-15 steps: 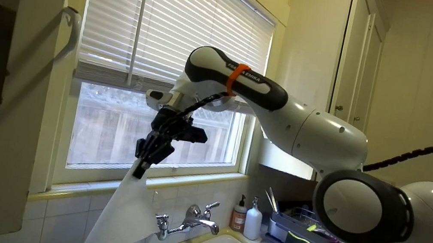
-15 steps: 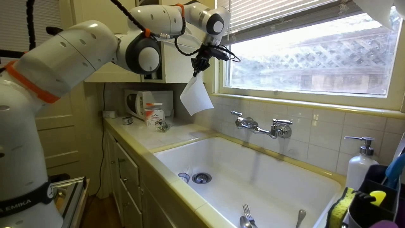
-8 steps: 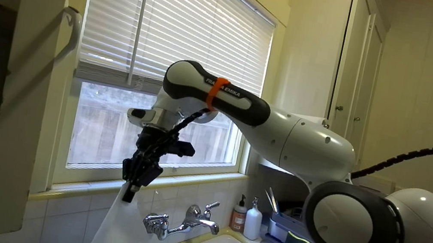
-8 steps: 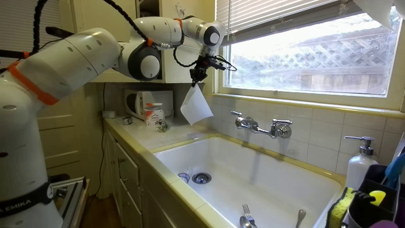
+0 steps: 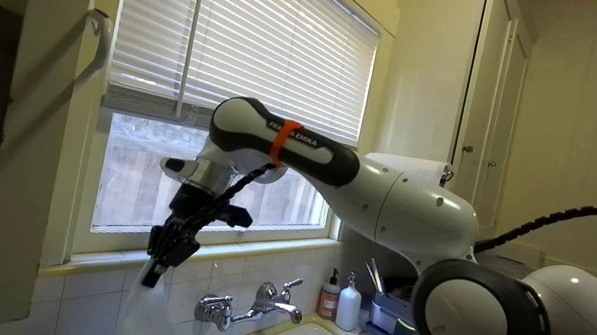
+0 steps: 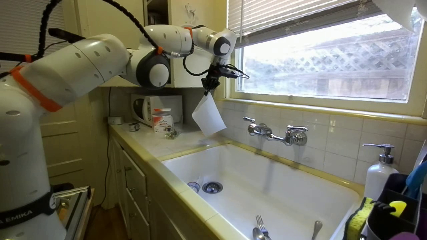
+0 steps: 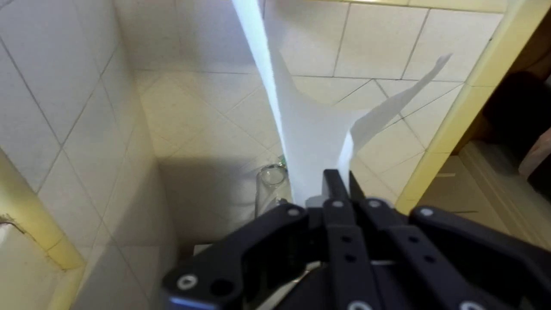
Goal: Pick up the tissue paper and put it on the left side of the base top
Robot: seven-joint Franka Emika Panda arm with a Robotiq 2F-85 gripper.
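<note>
Downward from the tool point(image 6: 206, 93), which pinches its upper end, hangs the white tissue paper point(image 6: 209, 116).

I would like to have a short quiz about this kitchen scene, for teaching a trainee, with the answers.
1. What is the pincer gripping?
2. True or false: a fork lies in the sink.
3. In an exterior view, what partly hides the microwave? (a) the faucet, (b) a carton, (c) the dish rack.

Key: 1. a white paper-towel sheet; 2. true; 3. b.
</note>
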